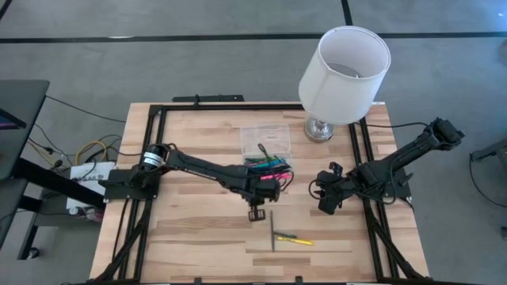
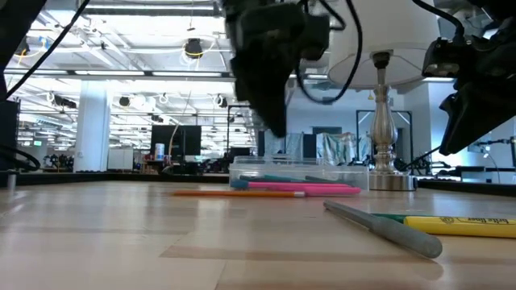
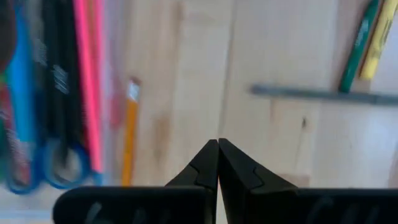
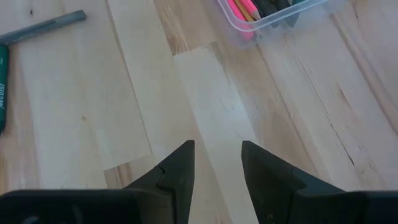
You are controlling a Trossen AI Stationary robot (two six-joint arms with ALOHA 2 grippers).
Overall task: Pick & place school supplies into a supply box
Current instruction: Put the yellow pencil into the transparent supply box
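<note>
High view shows the left gripper (image 1: pixel 257 214) mid-surface, just near of the supply box (image 1: pixel 265 140), its fingers (image 3: pixel 208 168) pressed together on nothing, so it looks between picks. Most school supplies (image 1: pixel 268 165) lie in the box; a grey pen (image 1: pixel 272 230) and yellow marker (image 1: pixel 294 239) remain nearer. The right gripper (image 1: pixel 325 202) waits at right, fingers apart and empty

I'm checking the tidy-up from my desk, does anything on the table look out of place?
Yes. A grey pen, a yellow marker and a green one lie loose on the table, well apart from the supply box. An orange pencil also lies outside it. The left tool is shut on nothing.
</note>
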